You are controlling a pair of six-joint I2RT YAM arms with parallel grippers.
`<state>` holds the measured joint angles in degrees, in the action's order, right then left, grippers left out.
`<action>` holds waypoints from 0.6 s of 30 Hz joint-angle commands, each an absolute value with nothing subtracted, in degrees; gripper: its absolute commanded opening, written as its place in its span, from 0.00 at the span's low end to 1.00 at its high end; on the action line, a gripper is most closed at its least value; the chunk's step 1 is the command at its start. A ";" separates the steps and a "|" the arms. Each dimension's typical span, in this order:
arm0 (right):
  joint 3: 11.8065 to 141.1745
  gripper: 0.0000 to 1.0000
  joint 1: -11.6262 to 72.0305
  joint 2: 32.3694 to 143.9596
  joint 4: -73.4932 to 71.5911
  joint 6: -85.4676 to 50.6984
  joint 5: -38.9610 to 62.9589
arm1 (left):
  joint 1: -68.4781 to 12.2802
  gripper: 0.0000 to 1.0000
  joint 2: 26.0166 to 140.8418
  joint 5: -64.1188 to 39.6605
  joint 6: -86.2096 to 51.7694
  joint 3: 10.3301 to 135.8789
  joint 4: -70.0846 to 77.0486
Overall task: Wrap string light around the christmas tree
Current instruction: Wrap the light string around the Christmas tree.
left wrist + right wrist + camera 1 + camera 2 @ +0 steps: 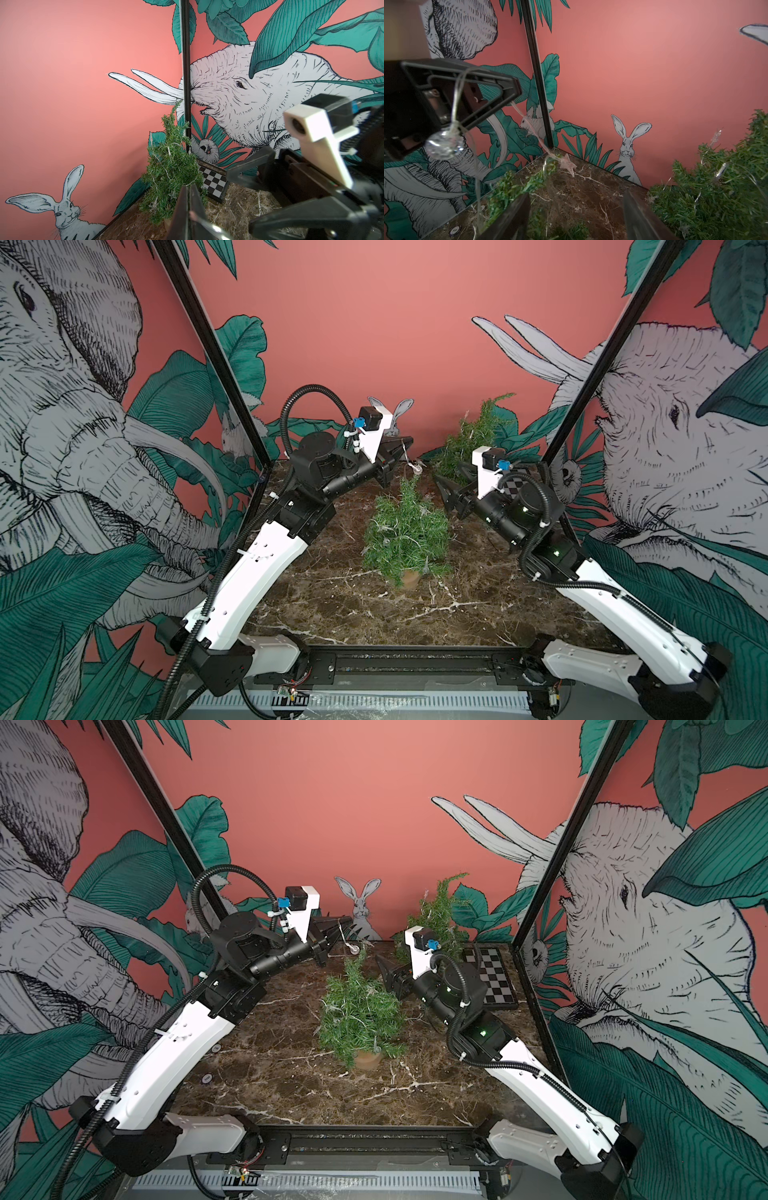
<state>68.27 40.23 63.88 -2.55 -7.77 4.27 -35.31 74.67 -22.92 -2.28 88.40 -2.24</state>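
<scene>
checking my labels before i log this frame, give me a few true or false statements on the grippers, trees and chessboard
1. The left gripper is shut on the string light. True.
2. The right gripper grips the string light too. False: its jaws stand open and empty.
3. Two trees stand on the table, a front tree and a rear tree. True.
4. The chessboard lies at the front left. False: it lies at the back right, beside the rear tree.
5. The front tree stands in a pot. True.
</scene>
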 commanded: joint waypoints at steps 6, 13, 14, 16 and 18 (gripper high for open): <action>72.36 0.71 37.74 69.72 0.57 -7.70 15.45 | -35.18 0.00 75.94 -24.25 -4.36 90.10 -1.74; 74.71 0.68 37.29 74.13 -0.15 -7.95 10.05 | -35.18 0.00 76.53 -25.39 -5.42 90.87 -1.67; 74.79 0.68 37.10 74.88 -0.30 -8.21 8.56 | -35.16 0.00 76.47 -25.48 -5.84 91.09 -1.67; 74.79 0.67 36.83 76.20 -1.63 -8.98 5.63 | -35.16 0.00 76.40 -26.46 -6.53 91.39 -1.60; 76.67 0.66 36.19 77.45 -3.34 -9.68 4.85 | -35.17 0.00 76.30 -27.36 -7.28 91.58 -1.50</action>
